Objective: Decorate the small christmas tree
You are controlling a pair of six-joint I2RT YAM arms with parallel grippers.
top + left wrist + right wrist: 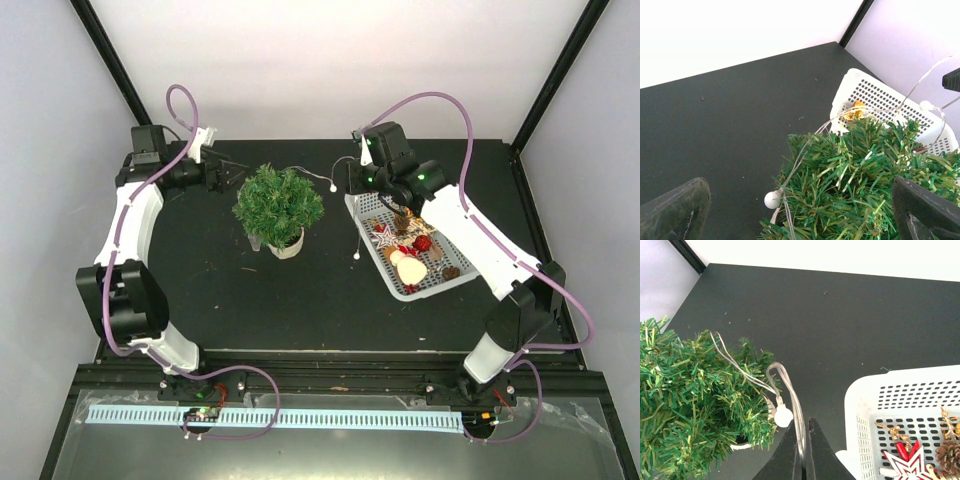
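The small christmas tree (278, 203) stands mid-table in a round white pot (286, 244). A clear light string with white bulbs (332, 186) drapes over its top and runs to the right. My right gripper (350, 187) hovers just right of the tree, shut on the light string (801, 432), with one bulb (783, 416) beside its fingertips. The tree (690, 400) fills the lower left of that wrist view. My left gripper (232, 180) is open at the tree's left rear, holding nothing. Between its spread fingers (675, 212) lie the tree (860, 185) and a bulb (772, 199).
A white perforated basket (452, 281) sits right of the tree under my right arm, holding a red-and-white star (902, 465), a pinecone (947, 455), gold pieces and other ornaments. Another bulb (356, 256) hangs from the string near the basket's left wall.
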